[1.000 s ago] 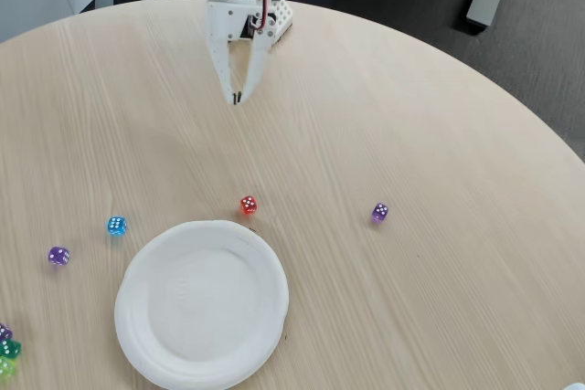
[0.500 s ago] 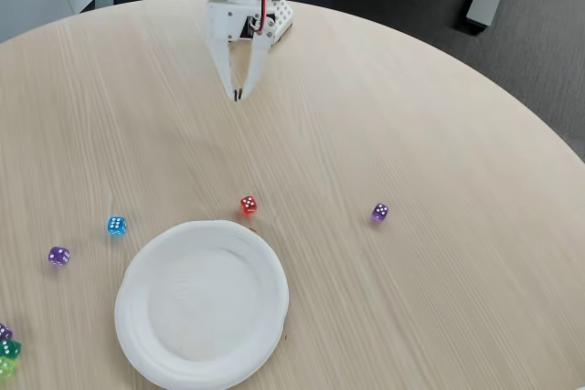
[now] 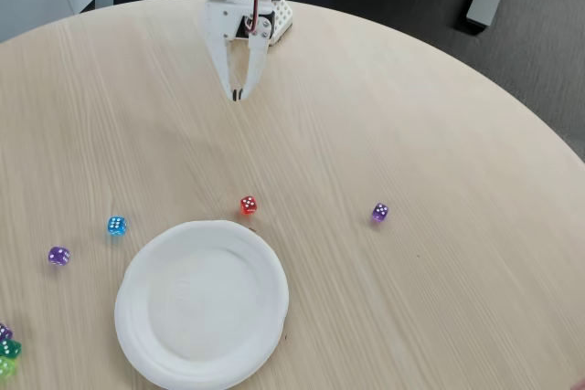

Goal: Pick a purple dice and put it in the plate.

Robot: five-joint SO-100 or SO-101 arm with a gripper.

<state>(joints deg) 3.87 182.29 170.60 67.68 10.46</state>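
Observation:
Two purple dice lie on the round wooden table: one [image 3: 379, 213] right of centre, another [image 3: 58, 256] near the left edge. The white paper plate [image 3: 146, 353] sits at the front, empty. My white gripper [image 3: 236, 95] hangs at the far side of the table, pointing down, its fingertips together with nothing between them. It is well away from both purple dice and the plate.
A red die [image 3: 248, 205] lies just beyond the plate's far rim and a blue die [image 3: 116, 225] to the plate's left. More dice, green among them [image 3: 6, 350], cluster at the bottom left edge. The table's rim curves off on the right.
The gripper's tips have edged slightly toward the far side. The dice and the plate have not moved.

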